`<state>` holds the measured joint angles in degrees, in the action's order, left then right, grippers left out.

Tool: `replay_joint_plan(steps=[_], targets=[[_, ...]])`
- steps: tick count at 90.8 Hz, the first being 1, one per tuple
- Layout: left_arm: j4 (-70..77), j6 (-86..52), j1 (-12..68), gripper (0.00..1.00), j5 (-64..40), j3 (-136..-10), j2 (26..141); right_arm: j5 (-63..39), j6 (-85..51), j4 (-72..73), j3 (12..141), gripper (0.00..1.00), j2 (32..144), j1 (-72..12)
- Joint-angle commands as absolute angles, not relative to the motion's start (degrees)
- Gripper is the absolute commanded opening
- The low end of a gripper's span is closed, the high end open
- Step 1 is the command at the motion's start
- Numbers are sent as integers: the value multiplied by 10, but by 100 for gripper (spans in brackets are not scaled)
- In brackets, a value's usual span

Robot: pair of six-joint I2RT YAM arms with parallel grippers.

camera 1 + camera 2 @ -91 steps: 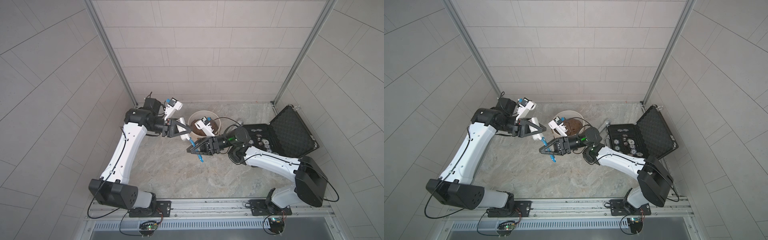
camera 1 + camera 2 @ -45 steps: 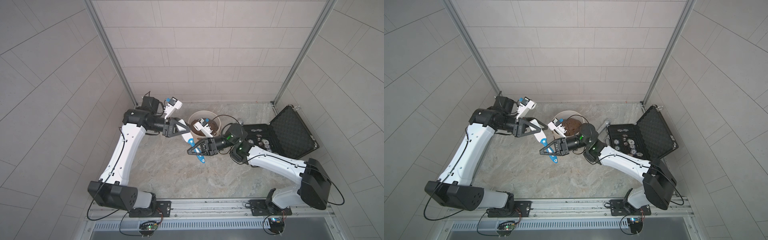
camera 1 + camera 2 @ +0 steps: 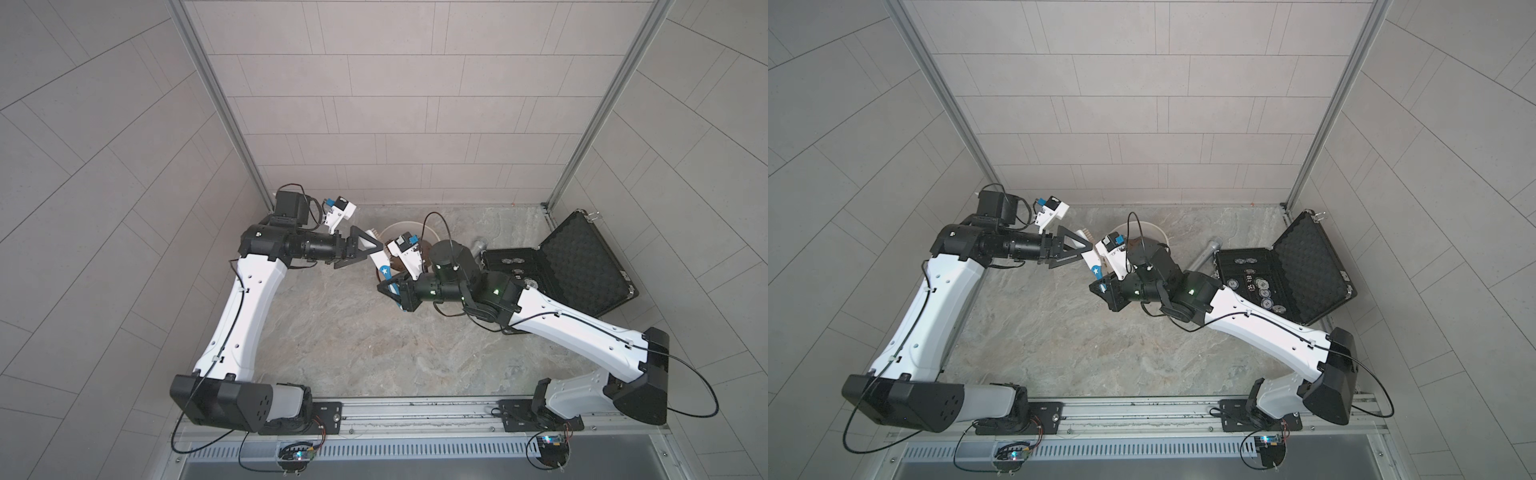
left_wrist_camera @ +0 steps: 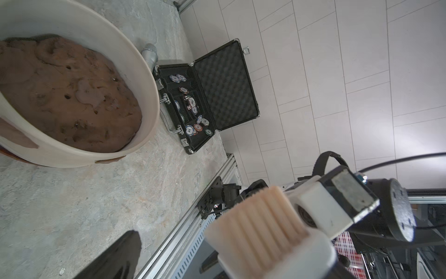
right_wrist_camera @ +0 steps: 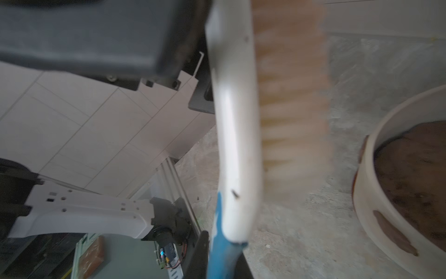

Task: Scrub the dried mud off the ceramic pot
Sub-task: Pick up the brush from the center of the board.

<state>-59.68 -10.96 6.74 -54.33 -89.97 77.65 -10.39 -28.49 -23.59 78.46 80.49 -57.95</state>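
The right tool (image 3: 390,288) grips the blue end of a white-and-blue scrub brush (image 3: 380,266) with cream bristles and a white star on its handle, just beside the cream-white ceramic pot (image 4: 144,96). The left tool (image 3: 372,252) stands wide open at the bristle end. Patches of reddish-brown dried mud (image 5: 391,234) cling to the pot's outer wall. In both top views the right arm hides most of the pot.

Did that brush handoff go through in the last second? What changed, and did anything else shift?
Yes. The left gripper opened wide and let go of the brush. The right gripper shut on the brush's blue handle and now holds it alone. The left arm shifted only slightly, but the right arm moved clearly. The ceramic pot, the dried mud on its wall and the open case stayed put.
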Motion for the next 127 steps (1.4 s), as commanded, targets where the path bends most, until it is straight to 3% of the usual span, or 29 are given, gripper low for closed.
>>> replay_joint_plan(steps=[1,14,23,37,60,75,82,91,99,127], targets=[[-580,-146,64,100,-517,-892,780,49,-238,-314,817,0,828,-612],[-571,-170,64,93,-501,-884,796,84,-248,-328,839,0,863,-635],[-568,-176,64,79,-501,-882,804,157,-231,-357,874,0,886,-661],[-557,-192,64,62,-524,-872,808,189,-242,-370,902,0,912,-665],[-546,-195,64,44,-529,-856,802,193,-256,-362,911,0,927,-665],[-544,-195,64,24,-531,-858,802,152,-251,-334,896,0,919,-664],[-545,-194,64,23,-533,-861,801,139,-254,-326,881,16,911,-664],[-547,-192,64,23,-529,-861,799,114,-255,-319,853,50,891,-662],[-548,-191,63,22,-526,-860,797,87,-258,-291,811,64,857,-657],[-551,-209,63,22,-521,-857,800,21,-286,-197,740,65,804,-618]])
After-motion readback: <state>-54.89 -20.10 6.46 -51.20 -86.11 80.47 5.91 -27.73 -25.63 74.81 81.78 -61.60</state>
